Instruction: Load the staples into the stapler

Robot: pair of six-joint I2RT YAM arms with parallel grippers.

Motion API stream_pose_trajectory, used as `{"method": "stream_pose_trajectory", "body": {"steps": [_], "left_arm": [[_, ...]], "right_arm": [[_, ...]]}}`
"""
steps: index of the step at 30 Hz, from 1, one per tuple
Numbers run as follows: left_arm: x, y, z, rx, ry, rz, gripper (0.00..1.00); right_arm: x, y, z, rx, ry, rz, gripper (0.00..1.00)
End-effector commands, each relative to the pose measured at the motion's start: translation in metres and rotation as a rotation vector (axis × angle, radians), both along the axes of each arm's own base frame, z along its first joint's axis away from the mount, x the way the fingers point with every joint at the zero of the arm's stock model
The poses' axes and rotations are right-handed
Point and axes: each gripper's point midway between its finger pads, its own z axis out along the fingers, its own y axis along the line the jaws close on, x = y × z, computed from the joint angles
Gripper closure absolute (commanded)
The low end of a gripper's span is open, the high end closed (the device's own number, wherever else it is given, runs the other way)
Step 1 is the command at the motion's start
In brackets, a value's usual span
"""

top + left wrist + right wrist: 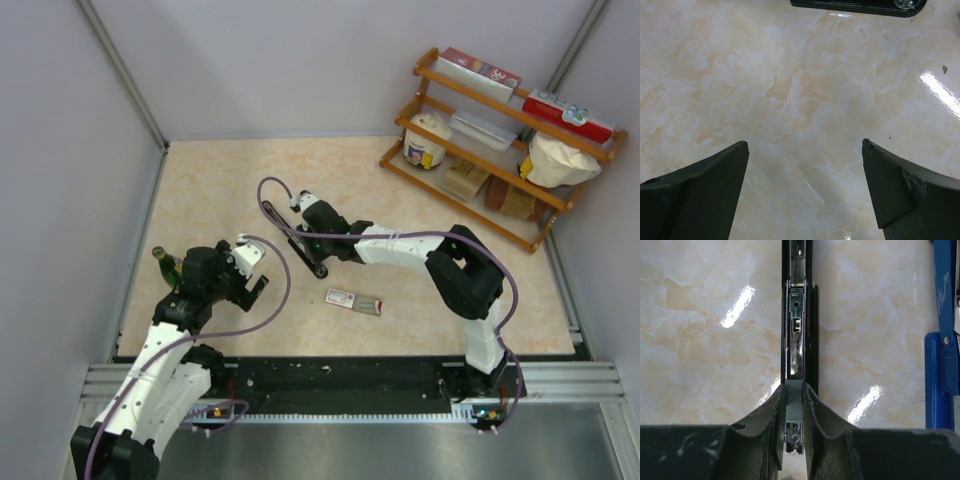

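Note:
A black stapler [303, 250] lies opened flat on the marbled table, its metal magazine channel [796, 315] facing up. My right gripper [795, 390] is shut on a short grey strip of staples [794, 401] and holds it in line with the channel, at its near end. In the top view that gripper [303, 208] is over the stapler's near end. The white staple box with red print [354, 301] lies to the right of the stapler. My left gripper [805, 145] is open and empty above bare table, the stapler's edge [860, 5] just beyond it.
A green bottle [165, 263] stands by the left arm. A wooden shelf [500, 130] with boxes and containers fills the back right corner. A blue object [940, 340] lies at the right edge of the right wrist view. Grey walls enclose the table.

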Motion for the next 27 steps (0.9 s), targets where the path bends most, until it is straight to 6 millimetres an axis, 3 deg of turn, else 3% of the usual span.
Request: {"method": "stream_pose_trajectory", "body": {"steps": [1,9,20,24,27], "left_arm": [[0.005,-0.002,0.006,-0.012,-0.037,-0.008,0.01],[0.005,-0.002,0.006,-0.011,-0.040,-0.008,0.01],[0.005,-0.002,0.006,-0.012,-0.036,-0.009,0.01],[0.005,-0.002,0.006,-0.011,-0.036,-0.010,0.01],[0.006,-0.002,0.006,-0.007,-0.039,-0.013,0.01]], "right_arm": [[0.010,0.006,0.012,-0.007,-0.058,-0.011,0.83],[0.007,0.008,0.013,-0.022,-0.076,-0.002,0.83],[0.007,0.010,0.014,-0.022,-0.071,0.009,0.71],[0.007,0.014,0.029,-0.001,-0.092,0.034,0.66],[0.007,0.018,0.059,0.029,-0.145,0.087,0.61]]}}
